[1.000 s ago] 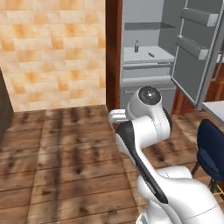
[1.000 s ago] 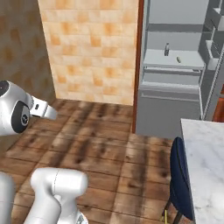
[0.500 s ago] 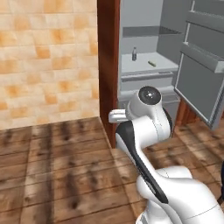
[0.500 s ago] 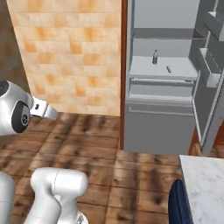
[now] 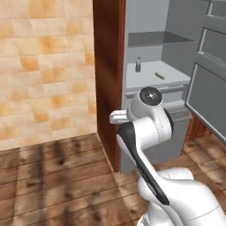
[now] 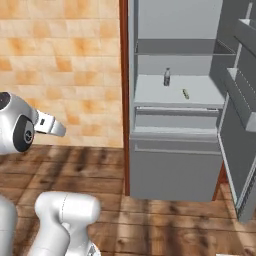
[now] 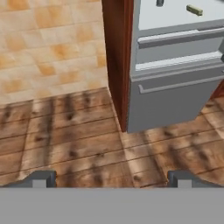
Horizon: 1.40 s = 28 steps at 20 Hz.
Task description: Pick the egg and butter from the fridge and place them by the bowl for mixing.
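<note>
The fridge is standing open, the butter lying on its middle shelf beside a small bottle, still out of reach. The gripper is pointing floorward, fingers wide apart, holding nothing.

Wall: orange-beige stone tiles, pale mortar lines, evenly lit. Floor: dark brown wood planks with heavy grain, meeting the foot of the wall. Tall reddish-brown wooden panel stands upright at the wall's right end, running from the floor up out of view. No hard shadows; light is diffuse.
</note>
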{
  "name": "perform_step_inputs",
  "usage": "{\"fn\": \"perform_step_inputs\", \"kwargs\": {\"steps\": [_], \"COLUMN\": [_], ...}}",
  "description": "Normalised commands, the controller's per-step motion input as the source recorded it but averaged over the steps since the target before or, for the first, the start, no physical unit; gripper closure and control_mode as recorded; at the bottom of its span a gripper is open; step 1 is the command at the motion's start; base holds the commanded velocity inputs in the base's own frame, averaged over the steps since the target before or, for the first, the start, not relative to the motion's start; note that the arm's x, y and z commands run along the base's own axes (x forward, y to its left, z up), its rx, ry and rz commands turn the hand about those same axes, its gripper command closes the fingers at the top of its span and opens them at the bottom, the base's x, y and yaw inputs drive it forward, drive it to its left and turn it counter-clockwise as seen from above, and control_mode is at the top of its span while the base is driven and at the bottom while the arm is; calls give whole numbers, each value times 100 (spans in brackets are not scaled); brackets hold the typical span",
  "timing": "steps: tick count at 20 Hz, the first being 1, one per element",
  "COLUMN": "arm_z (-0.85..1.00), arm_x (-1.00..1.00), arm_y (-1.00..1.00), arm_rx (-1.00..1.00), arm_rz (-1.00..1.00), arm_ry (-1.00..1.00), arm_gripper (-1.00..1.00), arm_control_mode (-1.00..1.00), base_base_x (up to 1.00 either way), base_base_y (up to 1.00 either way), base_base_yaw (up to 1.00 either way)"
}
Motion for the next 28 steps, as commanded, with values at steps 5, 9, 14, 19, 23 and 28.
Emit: {"fn": "perform_step_inputs", "kwargs": {"steps": [5, 9, 14, 19, 23, 28], "arm_z": [0, 0, 0, 0, 0, 0], "arm_x": [0, 0, 0, 0, 0, 0], "arm_y": [0, 0, 0, 0, 0, 0], "arm_rx": [0, 0, 0, 0, 0, 0], "arm_rz": [0, 0, 0, 0, 0, 0], "arm_ry": [0, 0, 0, 0, 0, 0], "arm_gripper": [-100, -100, -100, -100, -100, -100], "arm_control_mode": [100, 100, 100, 100, 100, 100], "base_base_x": [100, 100, 99, 59, 12, 0], "base_base_y": [-63, -88, -48, -5, -65, -72], "base_base_yaw": [-5, 0, -3, -3, 4, 4]}}
